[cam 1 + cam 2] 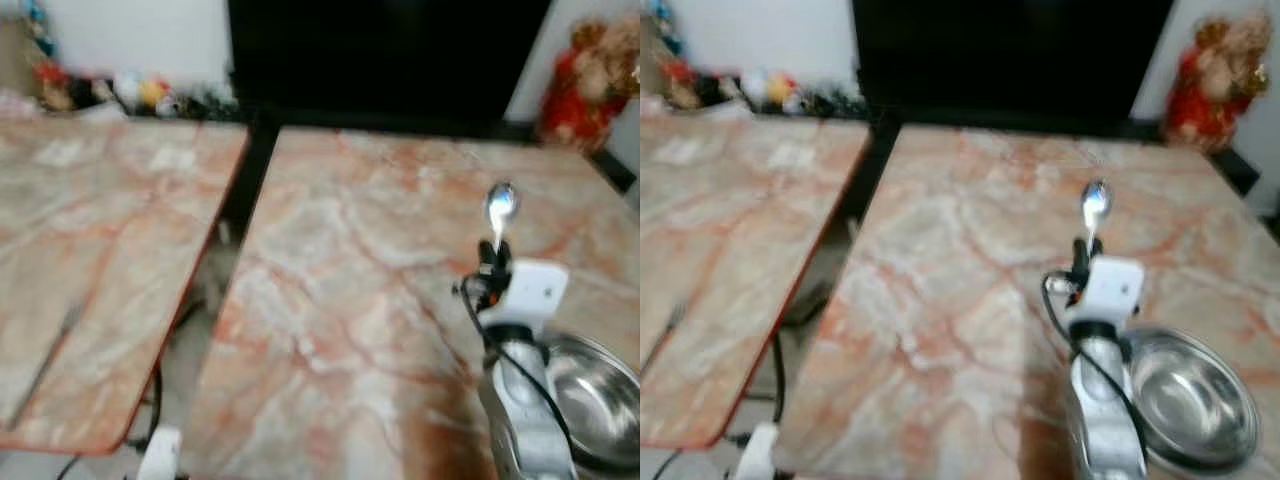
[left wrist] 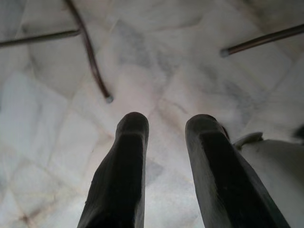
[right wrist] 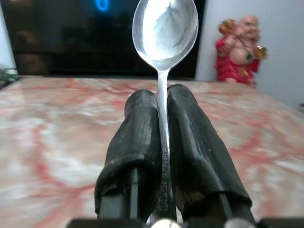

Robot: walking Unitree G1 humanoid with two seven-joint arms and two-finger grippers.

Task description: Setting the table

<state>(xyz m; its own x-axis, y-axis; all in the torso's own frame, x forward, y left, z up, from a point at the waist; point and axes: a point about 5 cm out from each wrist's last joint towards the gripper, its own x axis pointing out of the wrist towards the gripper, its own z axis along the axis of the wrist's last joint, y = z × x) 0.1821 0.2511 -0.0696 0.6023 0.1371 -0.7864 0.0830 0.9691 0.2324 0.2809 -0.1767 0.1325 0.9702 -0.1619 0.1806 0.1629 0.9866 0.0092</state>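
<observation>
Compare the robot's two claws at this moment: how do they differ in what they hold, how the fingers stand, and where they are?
The right claw is shut on a spoon, bowl end pointing away from it; the left claw holds nothing. The right claw's fingers press together on the handle; the left claw's stand apart. The right claw is over the marble table beside a steel bowl; the left claw hangs over pale floor tiles. Both have two long black fingers.

No lettering, label or number can be read in the head views (they are blurred)
</observation>
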